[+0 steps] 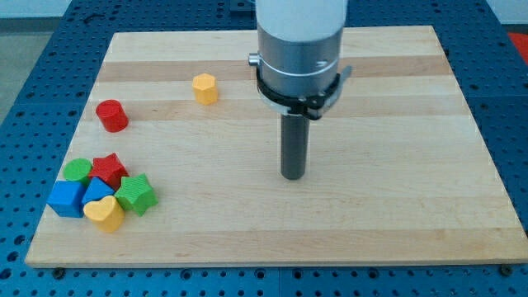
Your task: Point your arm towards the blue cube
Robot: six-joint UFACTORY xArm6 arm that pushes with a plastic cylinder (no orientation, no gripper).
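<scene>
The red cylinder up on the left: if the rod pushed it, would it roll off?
Probably not: the red cylinder stands on its flat end, so it should slide. It looks rigid and light. My tip is far to its right, not touching.

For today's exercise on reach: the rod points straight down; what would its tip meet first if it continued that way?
Only the wooden board: my tip already sits at its surface near the middle, apart from every block. The blue cube lies far towards the view's left.

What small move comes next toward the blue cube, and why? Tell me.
I would probably slide my tip toward the view's left and slightly toward its bottom. The blue cube sits at the far left of the cluster near the board's bottom-left corner, well apart from my tip, which stands near the middle. The wooden board between them looks bare, so a straight slide seems safe.
</scene>
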